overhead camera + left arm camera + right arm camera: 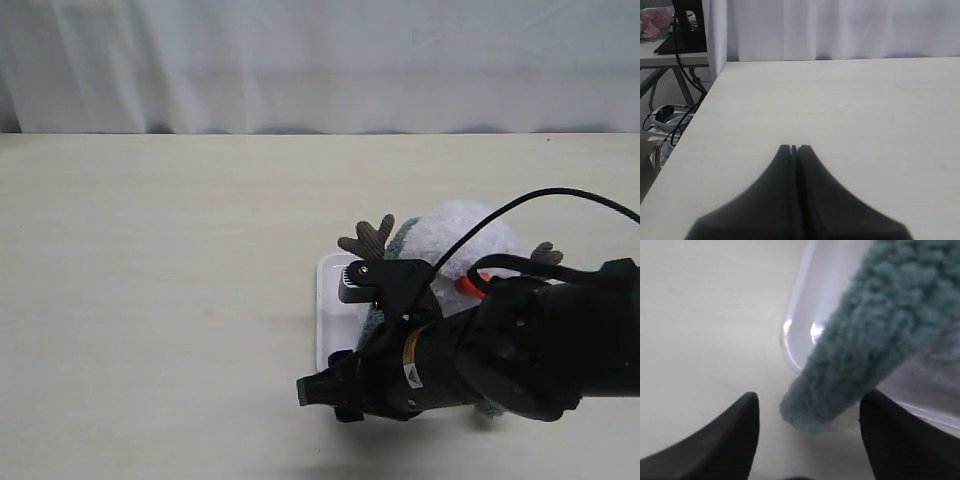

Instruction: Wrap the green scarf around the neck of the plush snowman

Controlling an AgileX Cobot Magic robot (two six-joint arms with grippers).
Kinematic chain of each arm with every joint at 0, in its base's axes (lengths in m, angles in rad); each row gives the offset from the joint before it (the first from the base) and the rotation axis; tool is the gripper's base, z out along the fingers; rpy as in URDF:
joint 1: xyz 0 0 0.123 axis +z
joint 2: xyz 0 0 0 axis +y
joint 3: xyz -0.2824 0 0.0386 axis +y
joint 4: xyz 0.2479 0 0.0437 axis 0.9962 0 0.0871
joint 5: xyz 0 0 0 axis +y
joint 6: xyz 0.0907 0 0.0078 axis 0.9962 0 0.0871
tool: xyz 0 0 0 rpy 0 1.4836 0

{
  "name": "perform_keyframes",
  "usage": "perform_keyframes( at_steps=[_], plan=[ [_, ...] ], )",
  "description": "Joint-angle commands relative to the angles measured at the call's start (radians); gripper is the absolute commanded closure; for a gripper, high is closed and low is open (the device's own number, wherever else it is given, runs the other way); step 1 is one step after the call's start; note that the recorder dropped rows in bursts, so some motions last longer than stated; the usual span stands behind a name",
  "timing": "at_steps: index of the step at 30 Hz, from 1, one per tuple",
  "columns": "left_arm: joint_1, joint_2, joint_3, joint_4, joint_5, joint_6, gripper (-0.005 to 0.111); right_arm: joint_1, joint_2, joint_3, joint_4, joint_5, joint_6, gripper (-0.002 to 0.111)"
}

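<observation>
The snowman (462, 235) lies at the lower right of the exterior view, on a white tray (332, 300), with its orange nose (467, 285) showing. The right arm (500, 350) reaches across and hides most of its body, so the neck cannot be seen. The right end effector (809, 402) is spread apart. The rounded end of the scarf (875, 325) hangs over the tray's corner and lies between the two fingers (742, 430), not clamped. A brown twig arm (368, 238) sticks out just above the tray. The left end effector (794, 149) has its fingers pressed together on nothing and hovers over bare table (865, 110).
</observation>
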Motion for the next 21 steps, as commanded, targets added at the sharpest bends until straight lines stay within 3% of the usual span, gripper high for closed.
perform_keyframes(
  at_steps=[1,7,14,21],
  plan=[
    [-0.005,-0.002,0.004,-0.007,-0.018,-0.002,0.107,-0.05,0.043,0.0,-0.015,-0.019,0.034,0.051],
    [-0.005,-0.002,0.004,-0.004,-0.018,-0.002,0.107,-0.056,0.059,0.0,-0.026,-0.08,0.032,0.058],
    [-0.005,-0.002,0.004,-0.004,-0.018,-0.002,0.107,-0.057,0.059,0.0,-0.031,-0.043,-0.026,0.102],
    [-0.005,-0.002,0.004,-0.004,-0.018,-0.002,0.107,-0.057,-0.015,0.0,-0.031,0.15,-0.121,0.104]
  ],
)
